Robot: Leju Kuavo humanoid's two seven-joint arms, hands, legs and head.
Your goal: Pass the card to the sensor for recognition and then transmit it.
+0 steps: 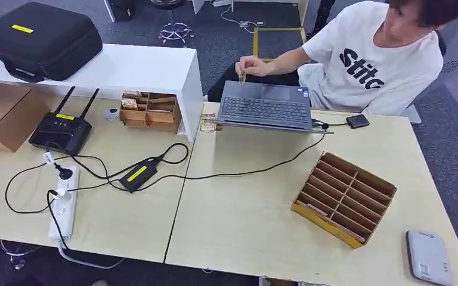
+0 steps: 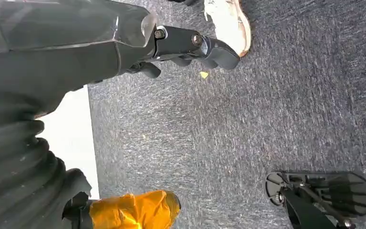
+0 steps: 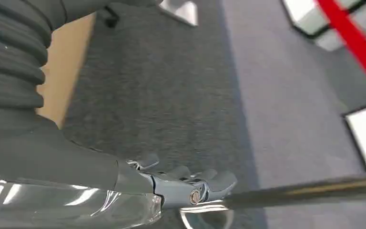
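Observation:
On the light wooden table [image 1: 244, 226] a slotted cardboard rack [image 1: 344, 196] stands at the right, and a pale card [image 1: 315, 208] lies in its nearest slot. Near the table's front right corner lies a flat grey sensor [image 1: 428, 257]. My left hand [image 2: 190, 47] hangs over grey carpet, dark fingers loosely extended, nothing in it. My right hand [image 3: 186, 183] also hangs over carpet beside the table edge and holds nothing. A person [image 1: 370, 59] sits behind the table and pinches a small brown item [image 1: 242, 77] above a laptop [image 1: 266, 106].
A router [image 1: 61, 130], a power strip [image 1: 64, 202], a black adapter [image 1: 138, 174] and trailing cables lie on the left half. A white shelf [image 1: 137, 68] bears a black case [image 1: 39, 40]; a small cardboard tray [image 1: 150, 111] sits under it. A brown box [image 1: 3, 113] stands at the far left.

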